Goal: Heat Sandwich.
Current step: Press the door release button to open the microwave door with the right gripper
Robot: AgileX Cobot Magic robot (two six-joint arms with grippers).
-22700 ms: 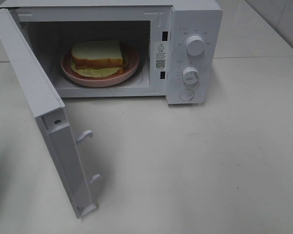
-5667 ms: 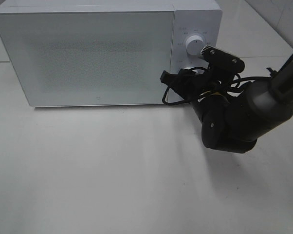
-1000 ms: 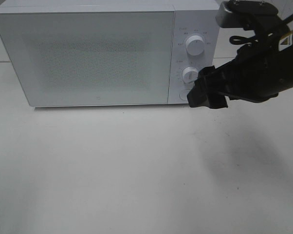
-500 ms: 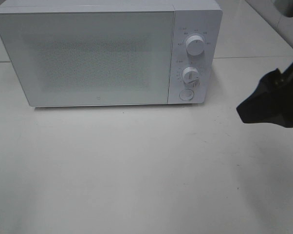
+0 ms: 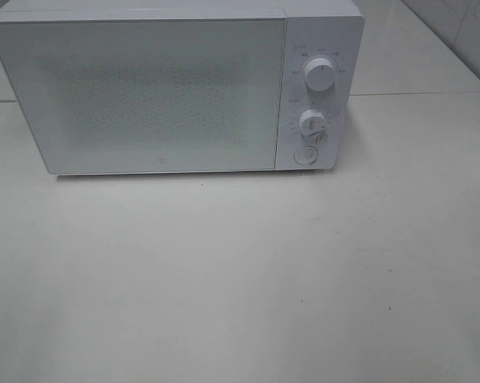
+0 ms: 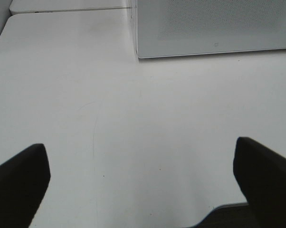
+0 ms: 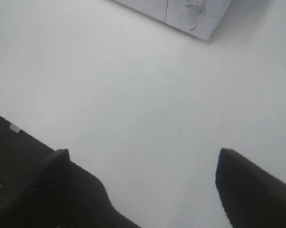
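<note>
Microwave (image 5: 176, 88): stood at the back of the bench (image 5: 240, 279), door (image 5: 144, 96) shut, hiding its inside.
Left pincer (image 6: 139, 156): released, empty, over the bench.
Right pincer (image 7: 144, 156): released, empty, pointed toward the button (image 7: 186, 19).

Soft, even light washes the pale counter (image 5: 224, 279); a thin shadow lies under the microwave (image 5: 144, 88). The right wrist view looks hazy and low-contrast.

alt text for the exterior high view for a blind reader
A closed white microwave stands at the back of a pale table, with an upper knob, a lower knob and a round button down its right panel. No robot arm is in view.
</note>
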